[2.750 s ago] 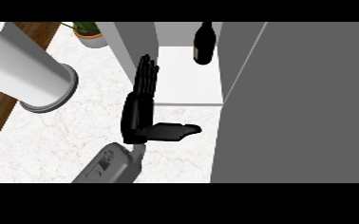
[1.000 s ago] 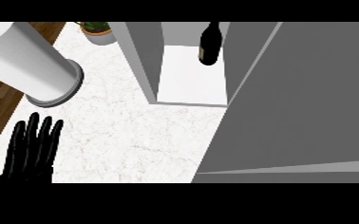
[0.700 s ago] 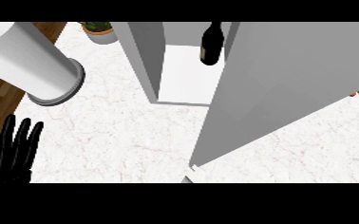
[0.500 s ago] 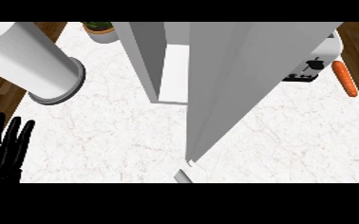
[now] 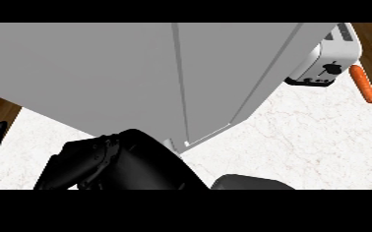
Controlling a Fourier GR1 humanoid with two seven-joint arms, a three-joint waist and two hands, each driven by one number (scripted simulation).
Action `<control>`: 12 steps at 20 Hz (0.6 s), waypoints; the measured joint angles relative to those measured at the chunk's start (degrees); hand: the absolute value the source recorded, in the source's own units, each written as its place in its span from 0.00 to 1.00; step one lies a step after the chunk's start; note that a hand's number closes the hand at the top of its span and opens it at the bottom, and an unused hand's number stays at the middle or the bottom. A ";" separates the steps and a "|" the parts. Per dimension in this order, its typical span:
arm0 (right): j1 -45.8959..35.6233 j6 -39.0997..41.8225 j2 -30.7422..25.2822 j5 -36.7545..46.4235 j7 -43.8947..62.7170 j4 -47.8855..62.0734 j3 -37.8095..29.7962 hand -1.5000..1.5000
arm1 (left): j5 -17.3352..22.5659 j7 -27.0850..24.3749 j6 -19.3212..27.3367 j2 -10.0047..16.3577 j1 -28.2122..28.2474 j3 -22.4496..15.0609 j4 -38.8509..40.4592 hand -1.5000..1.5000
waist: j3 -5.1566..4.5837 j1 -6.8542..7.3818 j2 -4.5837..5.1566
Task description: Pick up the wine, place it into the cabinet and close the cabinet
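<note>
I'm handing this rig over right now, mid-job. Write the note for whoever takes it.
Right hand: low in view at the near corner of the cabinet; grip state unclear.
Left hand: only a sliver at the left edge.
Wine: not visible, presumably behind the cabinet door.
Door looks partly open.
Left: push it fully shut, then withdraw.
Toaster and carrot lie right, uninvolved.

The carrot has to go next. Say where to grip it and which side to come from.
Probably grip the carrot across its thin middle, coming from above: it lies flat on the counter, long and narrow. Keep to its right side, since the toaster stands close on its left.
</note>
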 measured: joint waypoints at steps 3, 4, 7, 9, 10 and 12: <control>-8.34 -1.23 0.18 -4.53 -2.69 8.80 -2.50 1.00 | 1.59 0.62 -1.98 0.77 -0.48 1.90 0.84 0.00 | 0.03 0.23 0.19; -11.19 -1.13 0.24 -6.03 -3.18 11.53 -3.72 1.00 | 2.24 0.95 -2.43 1.06 -0.62 2.75 1.19 0.00 | 0.03 0.16 0.23; -17.76 -0.41 0.33 -10.51 -6.80 20.53 -5.54 1.00 | 3.46 1.43 -4.18 1.54 -1.01 4.42 2.46 0.00 | 0.05 0.23 0.39; -20.62 2.04 0.35 -15.41 -7.97 25.17 -7.21 1.00 | 4.01 2.08 -4.62 1.93 -1.25 5.13 2.51 0.00 | 0.07 0.50 0.58; -21.40 4.03 0.35 -18.26 -7.69 26.74 -7.62 1.00 | 4.18 2.28 -4.77 2.12 -1.35 5.45 2.46 0.00 | 0.08 0.80 0.72; -22.66 8.54 0.37 -23.75 -6.77 29.51 -7.71 1.00 | 4.45 2.48 -5.45 2.57 -1.55 6.18 2.51 0.00 | 0.07 1.30 0.90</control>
